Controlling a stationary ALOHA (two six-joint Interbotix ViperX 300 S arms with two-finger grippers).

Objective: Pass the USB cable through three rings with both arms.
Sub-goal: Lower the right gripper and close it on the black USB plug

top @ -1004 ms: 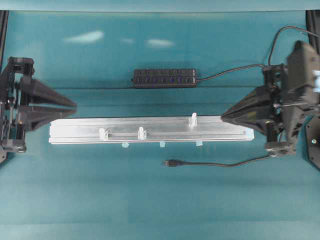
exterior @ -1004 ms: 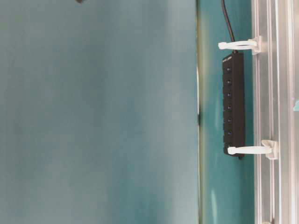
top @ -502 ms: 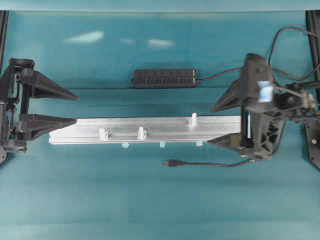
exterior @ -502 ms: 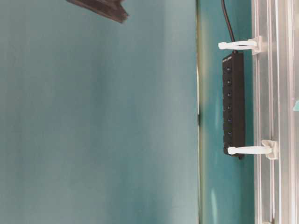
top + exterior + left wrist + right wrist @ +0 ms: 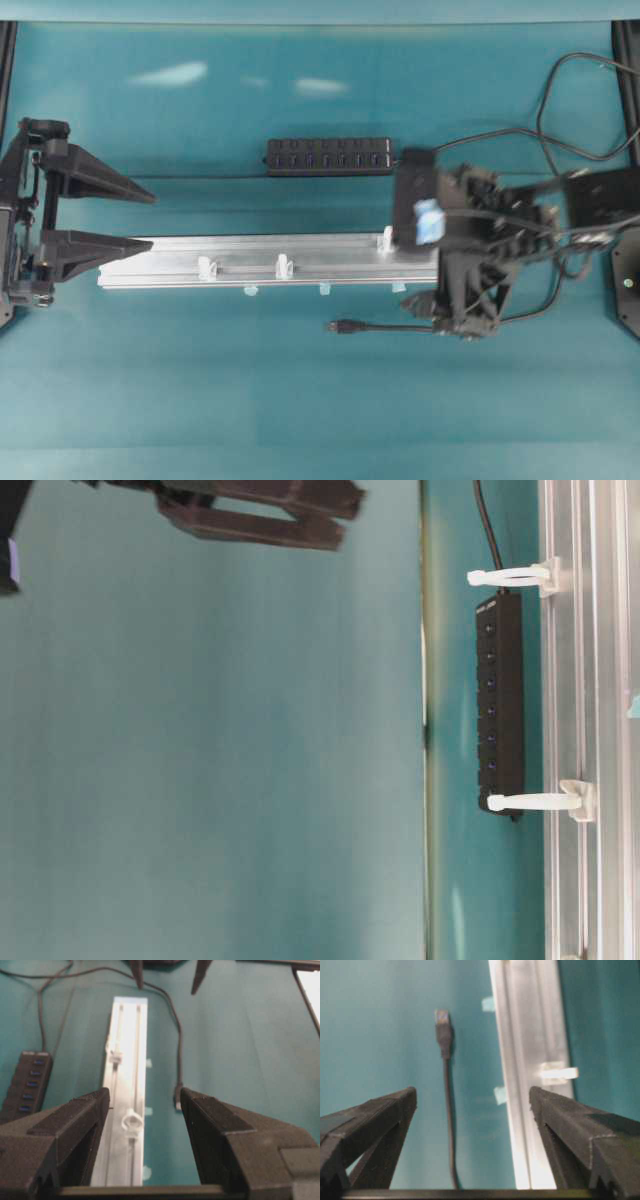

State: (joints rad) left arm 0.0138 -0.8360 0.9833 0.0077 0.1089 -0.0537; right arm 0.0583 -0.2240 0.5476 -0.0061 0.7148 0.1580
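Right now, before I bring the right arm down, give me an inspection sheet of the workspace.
Surface: teal table, bare around the rail.
Job's things: USB cable lies loose in front of the aluminium rail; three rings upright, unthreaded.
Clutter: hub strip behind the rail; pale-blue tape tabs.
Grippers: left gripper open, empty, at the rail's end; right gripper open, above the cable.
Cables: hub cord runs right.
Surroundings: nothing seen.
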